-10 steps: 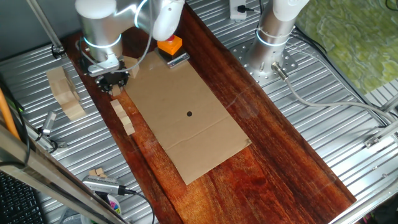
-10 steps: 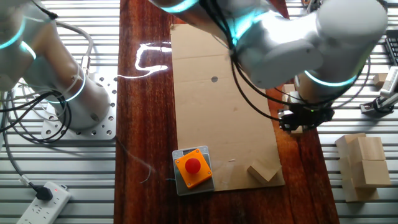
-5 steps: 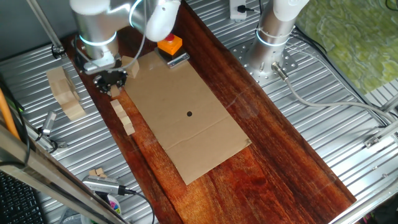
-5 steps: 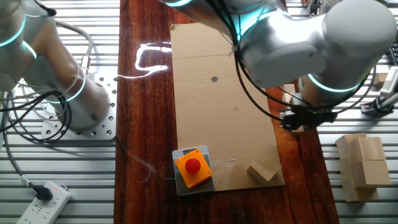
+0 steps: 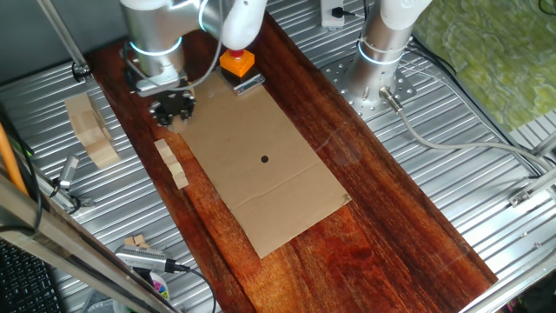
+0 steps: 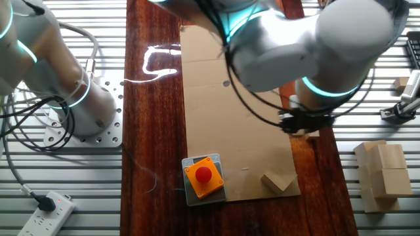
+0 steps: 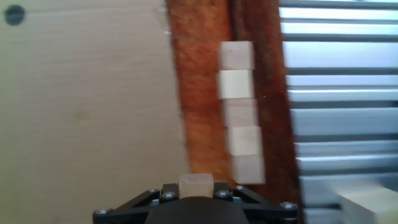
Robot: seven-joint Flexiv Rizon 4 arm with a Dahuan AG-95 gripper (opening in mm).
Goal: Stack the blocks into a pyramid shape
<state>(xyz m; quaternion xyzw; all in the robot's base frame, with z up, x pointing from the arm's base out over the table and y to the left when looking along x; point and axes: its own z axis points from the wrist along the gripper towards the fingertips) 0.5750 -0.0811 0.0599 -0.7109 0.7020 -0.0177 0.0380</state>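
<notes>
dark wooden table (image 5: 365,217) with a cardboard sheet (image 5: 261,156) on it, between ribbed metal side panels. my gripper (image 7: 196,190) pinches one block (image 7: 196,185) between its fingers, above the sheet's edge. five more blocks (image 7: 238,112) lie in a touching row on the wood strip just beside the sheet, near the gripper.

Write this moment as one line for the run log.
phase: carrying | gripper: shut on block | position: near cardboard sheet edge | row of blocks: on wood beside sheet | pyramid: not started
</notes>
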